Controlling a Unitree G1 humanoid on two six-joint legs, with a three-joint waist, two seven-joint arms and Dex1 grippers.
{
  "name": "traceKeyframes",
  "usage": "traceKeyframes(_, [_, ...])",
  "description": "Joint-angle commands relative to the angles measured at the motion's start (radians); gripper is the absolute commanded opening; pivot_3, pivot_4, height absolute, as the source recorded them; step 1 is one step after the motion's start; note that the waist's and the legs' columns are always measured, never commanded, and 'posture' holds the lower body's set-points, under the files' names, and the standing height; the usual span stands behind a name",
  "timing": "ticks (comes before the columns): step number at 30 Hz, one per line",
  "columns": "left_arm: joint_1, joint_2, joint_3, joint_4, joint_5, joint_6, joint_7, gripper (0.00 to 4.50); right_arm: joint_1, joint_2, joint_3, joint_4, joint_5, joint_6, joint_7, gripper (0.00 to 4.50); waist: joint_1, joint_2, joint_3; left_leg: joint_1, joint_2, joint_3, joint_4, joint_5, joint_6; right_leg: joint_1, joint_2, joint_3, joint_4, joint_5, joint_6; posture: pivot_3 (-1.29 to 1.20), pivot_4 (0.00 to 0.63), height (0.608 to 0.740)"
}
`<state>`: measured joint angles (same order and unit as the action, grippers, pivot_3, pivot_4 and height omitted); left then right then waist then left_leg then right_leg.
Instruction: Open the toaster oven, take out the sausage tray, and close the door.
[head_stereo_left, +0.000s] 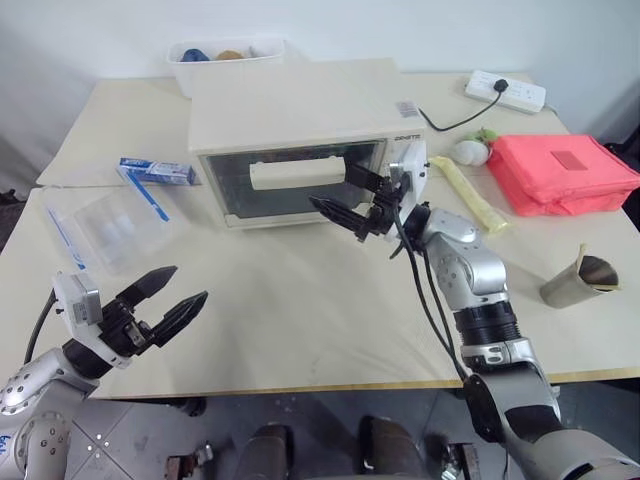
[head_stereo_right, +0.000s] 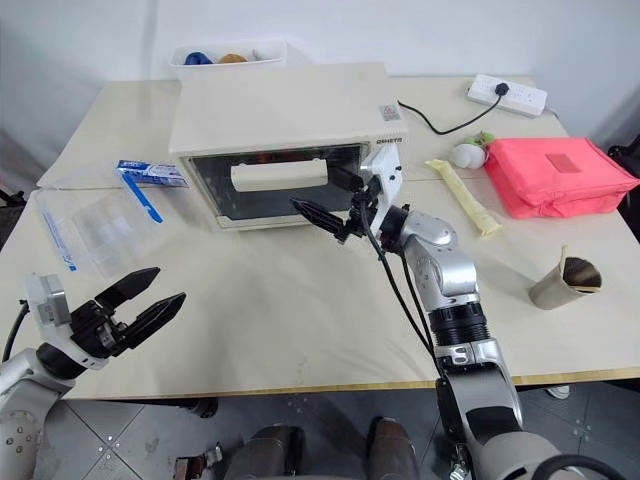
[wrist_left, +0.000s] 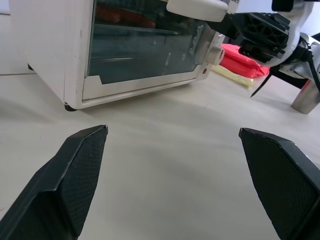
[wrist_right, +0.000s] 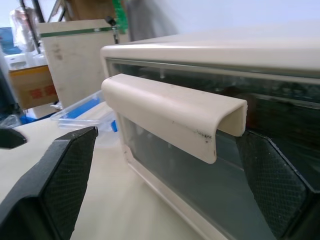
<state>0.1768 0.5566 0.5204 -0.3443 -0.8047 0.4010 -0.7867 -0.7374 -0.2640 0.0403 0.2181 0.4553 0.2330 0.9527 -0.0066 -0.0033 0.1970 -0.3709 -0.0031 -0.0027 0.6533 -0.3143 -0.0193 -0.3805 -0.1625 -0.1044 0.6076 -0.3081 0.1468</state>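
Toward the far edge of the pale counter (head_stereo_left: 300, 320) stands the cream-white boxy toaster oven (head_stereo_left: 300, 120), its glass-paned door (head_stereo_left: 300, 185) shut and facing the near edge. Wide cream bar handle (head_stereo_left: 297, 174) runs across the upper part of the door, long axis parallel to the counter's far edge.

Right gripper (head_stereo_left: 352, 197): black fingers spread wide, empty. It sits at the handle's right end and points leftward along the door front. In the right wrist view the handle (wrist_right: 170, 117) lies between the two fingers, one finger (wrist_right: 60, 175) out in front of the bar and the other close to the glass. No contact visible; whether a finger touches the door cannot be told.

Left gripper (head_stereo_left: 165, 300): fingers also spread wide, empty, hovering over the near-left part of the counter, well apart from the oven. Right arm is clearly the nearer one to the handle.

Shallow metal sausage tray (wrist_left: 125, 24): inside the oven behind the glass, glimpsed as a shelf line with something red on it in the left wrist view; details not resolvable.

Judgement: door-opening step not yet begun. The fingers stay open; one must hook the bar from behind, then pull toward the near edge and down.
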Motion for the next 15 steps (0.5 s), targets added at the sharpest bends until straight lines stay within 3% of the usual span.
traceKeyframes(1, [-0.012,-0.009,0.025,-0.006,-0.041,0.012,0.033,4.47,0.029,-0.028,0.041,-0.083,0.0,-0.029,0.103,4.5,-0.003,0.0,0.0,0.0,0.0,0.0,0.0,0.0,0.0,0.0,0.0,0.0,0.0,0.0,0.0,0.0,0.15,0.74])
traceKeyframes(8, [-0.098,-0.005,0.09,0.04,-0.157,0.067,0.106,4.47,0.066,-0.06,0.07,-0.102,-0.035,-0.065,0.168,4.5,-0.011,0.0,0.0,0.0,0.001,0.001,0.001,0.0,0.0,0.0,0.0,0.0,0.001,0.0,0.0,0.0,0.15,0.74])
traceKeyframes(12, [-0.186,0.009,0.116,0.108,-0.15,0.035,0.114,3.54,0.075,-0.063,0.079,-0.092,-0.061,-0.104,0.183,4.5,-0.019,0.0,0.0,0.0,0.001,0.001,0.0,0.0,0.0,-0.001,0.0,-0.001,0.001,0.0,0.0,0.0,0.15,0.74])
traceKeyframes(15, [-0.312,0.024,0.026,0.205,-0.049,-0.002,0.107,2.7,0.078,-0.059,0.083,-0.085,-0.076,-0.124,0.186,4.5,-0.02,0.0,0.0,0.0,0.0,0.001,0.0,0.0,0.0,-0.001,0.0,-0.001,0.001,0.0,0.0,0.0,0.15,0.74])
